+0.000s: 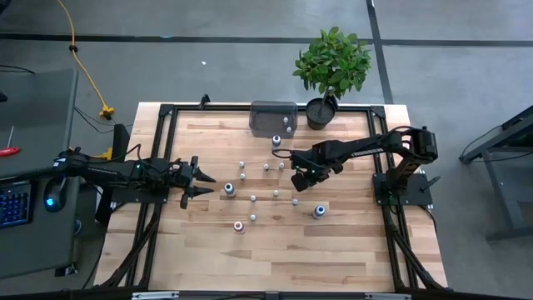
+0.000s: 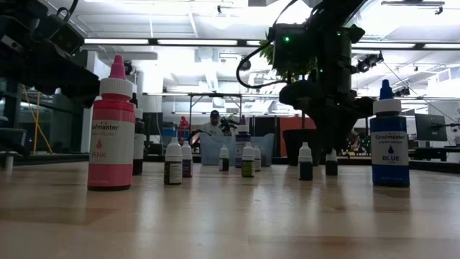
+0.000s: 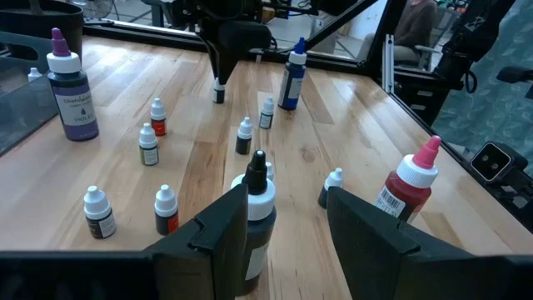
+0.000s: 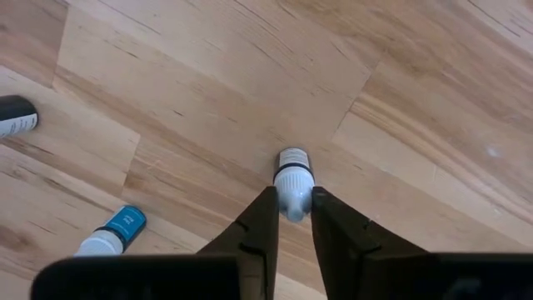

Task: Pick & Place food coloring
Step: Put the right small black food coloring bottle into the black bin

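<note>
In the right wrist view, low in the frame, the right gripper point(image 4: 293, 204) pinches a small white-capped food coloring bottle point(image 4: 293, 177) standing on the wooden table point(image 4: 208, 75). To do this well, I think the lift should go straight up, so the bottle does not tip. Farther, at the left of the high view, the left gripper point(image 1: 200, 181) waits with its fingers spread. The bottle's colour is hidden.

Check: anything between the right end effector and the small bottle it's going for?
Nothing visible. The right end effector already has its fingers on either side of the small bottle, close against it, with bare table around. The blue bottle stands off to one side.
</note>
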